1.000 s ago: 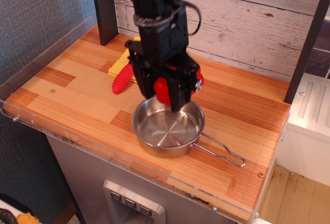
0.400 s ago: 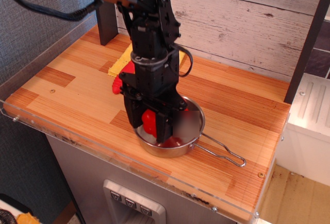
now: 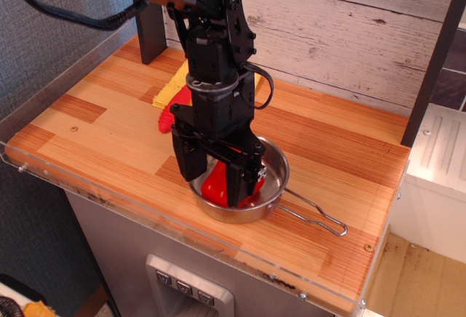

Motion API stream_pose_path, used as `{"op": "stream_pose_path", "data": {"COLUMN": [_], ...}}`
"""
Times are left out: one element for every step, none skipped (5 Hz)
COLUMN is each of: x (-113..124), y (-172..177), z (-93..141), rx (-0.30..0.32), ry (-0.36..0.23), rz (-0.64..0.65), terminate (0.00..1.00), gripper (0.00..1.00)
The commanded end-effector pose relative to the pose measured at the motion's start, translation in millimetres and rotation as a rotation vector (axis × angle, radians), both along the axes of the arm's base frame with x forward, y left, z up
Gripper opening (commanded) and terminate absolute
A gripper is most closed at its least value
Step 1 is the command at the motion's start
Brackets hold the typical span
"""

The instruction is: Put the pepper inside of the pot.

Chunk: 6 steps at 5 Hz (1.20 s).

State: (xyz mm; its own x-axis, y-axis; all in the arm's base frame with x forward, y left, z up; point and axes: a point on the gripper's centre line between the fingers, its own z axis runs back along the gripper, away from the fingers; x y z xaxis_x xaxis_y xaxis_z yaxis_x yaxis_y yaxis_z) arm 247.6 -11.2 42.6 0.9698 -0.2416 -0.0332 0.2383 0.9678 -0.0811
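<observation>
The wooden table (image 3: 328,178) fills most of the view, its striped planks running from the 9 o'clock corner down toward 5 o'clock, with a clear plastic lip along the near edge. A pale plank wall stands behind it at 12 o'clock.

The black robot arm (image 3: 215,55) comes down from the 11 o'clock corner and ends over the middle of the table. Its fingers (image 3: 216,181) point straight down into the pot (image 3: 273,160), one black finger at the pot's 9 o'clock side and the other nearer the centre.

The pot is a shallow shiny steel pan sitting just below the middle of the frame, near the front edge of the table. Its thin wire loop handle (image 3: 313,211) lies flat on the wood and points toward 4 o'clock.

The pepper (image 3: 215,184) is inside the pot, low in the 8 o'clock part of the bowl, glossy red and showing between the two fingers. The fingers stand on either side of it and look spread slightly wider than the pepper, but whether they press it or have let go cannot be told from this angle.

Behind the arm at 10 o'clock, a ribbed red handle (image 3: 175,111) lies on the table beside a yellow cloth (image 3: 175,82), both partly hidden by the arm.
</observation>
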Motion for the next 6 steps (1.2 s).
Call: {"op": "stream_pose_path", "data": {"x": [21.8, 30.6, 35.7, 37.7, 37.7, 37.7], "y": [31.9, 49.7, 55.3, 57.9, 57.9, 57.9], "z": [73.8, 82.2, 77.0, 73.5, 73.5, 73.5], "rx": [0.032, 0.093, 0.111, 0.096, 0.096, 0.096], "ry": [-0.163, -0.191, -0.182, -0.168, -0.168, -0.168], "rz": [0.083, 0.126, 0.127, 0.122, 0.122, 0.122], "terminate": [0.0, 0.0, 0.0, 0.0, 0.0, 1.0], "gripper": [1.0, 1.0, 1.0, 1.0, 1.0, 1.0]}}
